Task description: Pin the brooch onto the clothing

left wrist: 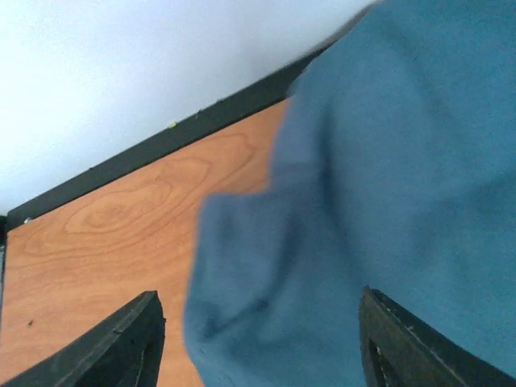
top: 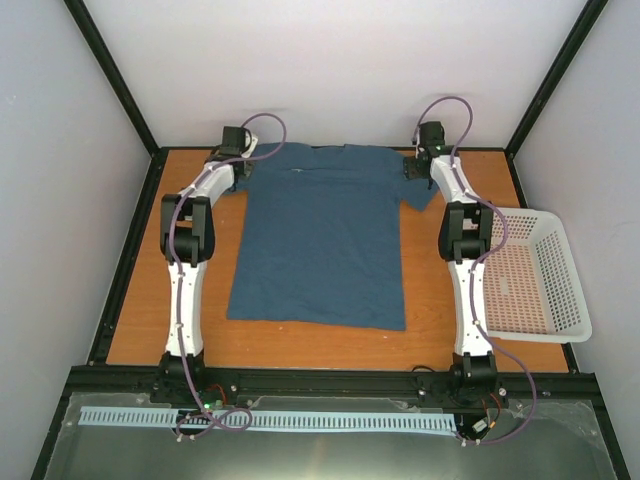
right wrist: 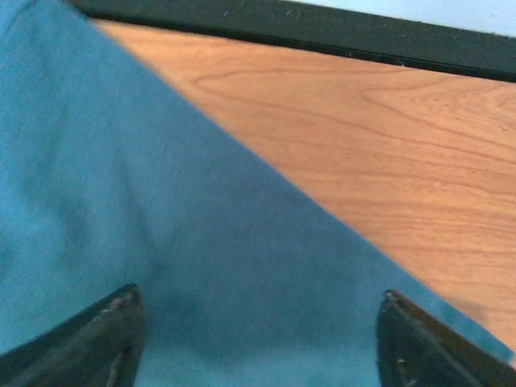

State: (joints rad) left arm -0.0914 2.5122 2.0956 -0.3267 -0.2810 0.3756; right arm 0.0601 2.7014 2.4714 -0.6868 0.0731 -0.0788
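Note:
The clothing, a dark teal T-shirt, lies spread flat on the wooden table with its neck toward the far wall. My left gripper hovers at the shirt's far left sleeve. In the left wrist view this gripper is open, and the blurred sleeve lies between the spread fingers. My right gripper is at the far right sleeve. The right wrist view shows it open over smooth fabric, its fingertips wide apart. The brooch is out of view.
A white mesh basket stands at the table's right edge beside the right arm. A black frame rail runs along the far edge just beyond both grippers, against the white wall.

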